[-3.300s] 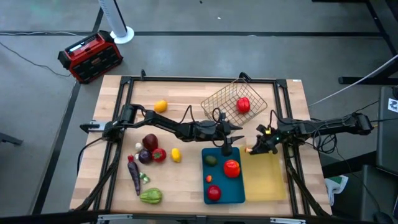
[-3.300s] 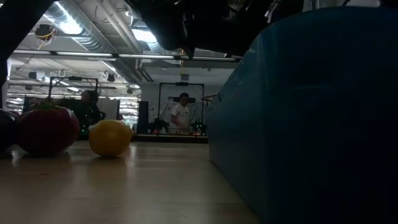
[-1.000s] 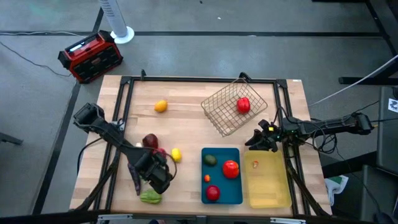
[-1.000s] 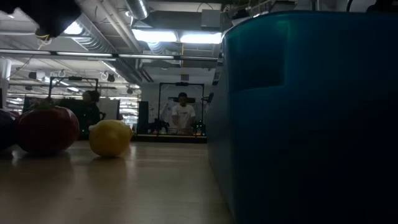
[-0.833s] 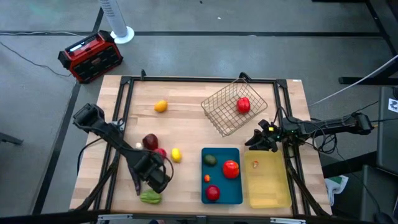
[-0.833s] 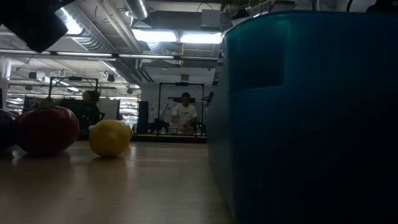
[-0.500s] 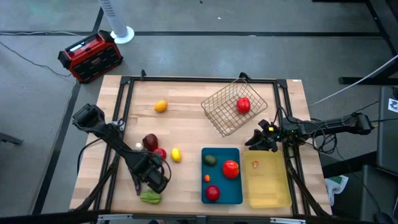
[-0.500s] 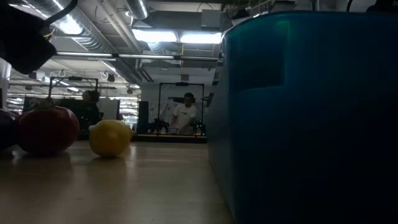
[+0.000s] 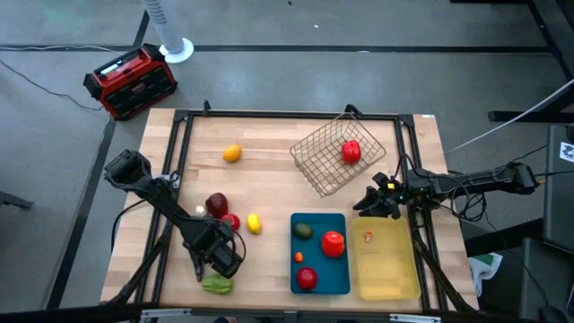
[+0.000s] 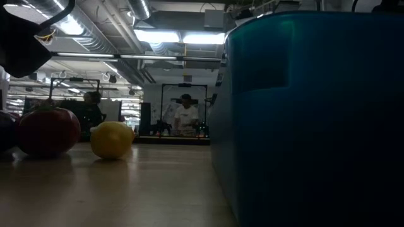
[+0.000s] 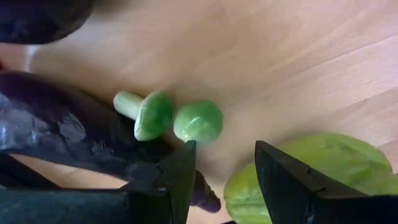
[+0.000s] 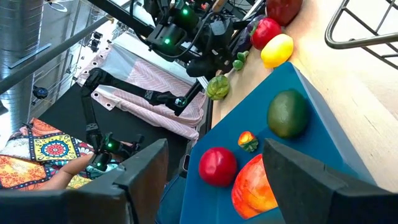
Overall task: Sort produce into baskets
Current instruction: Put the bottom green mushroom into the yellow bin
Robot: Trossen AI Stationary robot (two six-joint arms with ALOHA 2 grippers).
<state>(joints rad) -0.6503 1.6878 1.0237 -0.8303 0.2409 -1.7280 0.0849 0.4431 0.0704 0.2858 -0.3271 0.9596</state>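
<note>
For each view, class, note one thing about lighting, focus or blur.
High view: even light, soft shadows on the table. Low view: backlit by ceiling lamps, so the blue tray looms dark and the yellow fruit is dim. Left wrist view: the green pieces are soft and out of focus, the fingers dark. Right wrist view: the produce on the blue tray is sharp, the fingers blurred.

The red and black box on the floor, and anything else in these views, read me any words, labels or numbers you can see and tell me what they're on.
None can be read.
Red-and-black box: a pale panel on top, too small to read.
White tag at the right edge of the high view: a dark mark, too small to read.
Produce, baskets and arms: no lettering visible.
</note>
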